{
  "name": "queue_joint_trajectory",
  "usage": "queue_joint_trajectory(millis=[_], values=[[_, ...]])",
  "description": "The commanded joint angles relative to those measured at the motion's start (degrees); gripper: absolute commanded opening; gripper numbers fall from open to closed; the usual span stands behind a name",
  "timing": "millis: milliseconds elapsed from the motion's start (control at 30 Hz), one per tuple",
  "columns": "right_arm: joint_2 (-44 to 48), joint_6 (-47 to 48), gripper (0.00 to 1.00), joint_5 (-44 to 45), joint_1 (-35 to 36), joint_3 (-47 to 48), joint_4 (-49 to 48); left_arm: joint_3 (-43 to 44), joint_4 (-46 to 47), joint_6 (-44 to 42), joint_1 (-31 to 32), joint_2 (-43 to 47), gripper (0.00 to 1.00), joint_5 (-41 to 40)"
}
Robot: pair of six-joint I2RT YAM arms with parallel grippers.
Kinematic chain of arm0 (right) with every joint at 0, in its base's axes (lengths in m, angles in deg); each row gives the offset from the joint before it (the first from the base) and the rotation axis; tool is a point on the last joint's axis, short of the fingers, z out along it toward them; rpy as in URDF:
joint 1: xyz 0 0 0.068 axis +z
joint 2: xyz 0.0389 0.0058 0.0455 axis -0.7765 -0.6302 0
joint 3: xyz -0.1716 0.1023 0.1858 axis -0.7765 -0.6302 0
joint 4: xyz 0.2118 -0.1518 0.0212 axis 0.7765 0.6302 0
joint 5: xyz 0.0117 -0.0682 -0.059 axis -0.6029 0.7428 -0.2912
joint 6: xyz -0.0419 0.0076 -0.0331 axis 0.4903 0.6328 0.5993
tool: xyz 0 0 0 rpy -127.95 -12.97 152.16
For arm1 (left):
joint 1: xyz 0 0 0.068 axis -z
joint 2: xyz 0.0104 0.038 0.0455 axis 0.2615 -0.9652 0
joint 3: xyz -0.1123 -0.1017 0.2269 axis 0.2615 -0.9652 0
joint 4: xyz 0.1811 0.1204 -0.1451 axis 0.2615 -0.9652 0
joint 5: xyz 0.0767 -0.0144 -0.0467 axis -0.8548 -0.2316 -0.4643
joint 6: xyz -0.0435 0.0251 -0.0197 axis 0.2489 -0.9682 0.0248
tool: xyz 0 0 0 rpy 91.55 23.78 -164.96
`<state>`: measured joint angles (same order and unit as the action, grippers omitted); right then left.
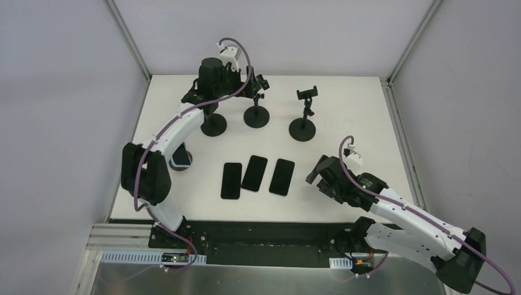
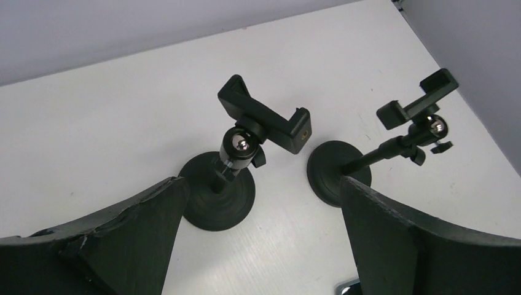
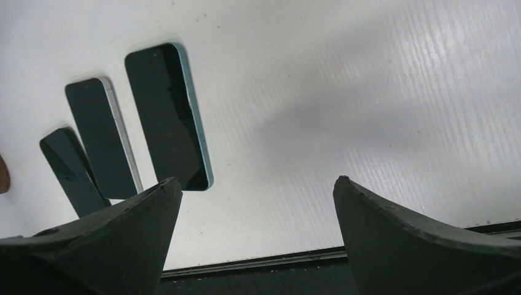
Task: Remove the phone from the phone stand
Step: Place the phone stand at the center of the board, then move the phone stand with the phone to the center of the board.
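Three phones lie flat in a row at the centre of the top view: left phone [image 1: 231, 180], middle phone [image 1: 254, 173], right phone [image 1: 282, 177]. Above them on the desk [image 1: 344, 104], the middle stand [image 1: 256, 115] and right stand [image 1: 303, 128] hold nothing. Left tool [image 2: 261, 181] gapes open, upper left; right tool [image 3: 256, 180] gapes open, lower right.

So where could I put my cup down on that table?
Bare: the far right corner beside the right stand, and the near strip between the three phones and the table edge. Crowded: far left, under the left arm.
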<state>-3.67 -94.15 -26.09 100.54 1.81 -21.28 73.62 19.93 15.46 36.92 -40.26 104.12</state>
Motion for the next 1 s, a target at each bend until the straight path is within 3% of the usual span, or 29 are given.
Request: queue_joint_trajectory(millis=[0,133,300,467,800,967], values=[[0.2,1.7,0.98,3.0,0.1,4.3,1.9,0.1,-8.6,-0.5,0.6,11.0,0.99,-6.9],[0.5,4.5,0.99,1.9,0.1,5.5,-0.6,-0.8,-18.3,0.4,0.6,17.8,0.99,-8.4],[-0.3,10.0,0.99,-3.1,0.1,8.4,-4.0,-11.1,-21.3,1.3,0.3,31.7,0.99,-9.3],[-3.5,12.0,0.99,-8.0,0.1,11.3,-9.3,-18.6,-32.6,1.4,-0.3,44.2,0.99,-14.6],[-24.0,15.1,0.99,-24.2,0.6,21.7,-22.9,-34.0,-45.1,9.1,-0.3,72.6,0.99,-24.1],[-39.4,15.8,0.99,-29.7,3.4,35.1,-25.1,-33.3,-52.6,6.0,-0.3,76.9,0.99,-29.8]])
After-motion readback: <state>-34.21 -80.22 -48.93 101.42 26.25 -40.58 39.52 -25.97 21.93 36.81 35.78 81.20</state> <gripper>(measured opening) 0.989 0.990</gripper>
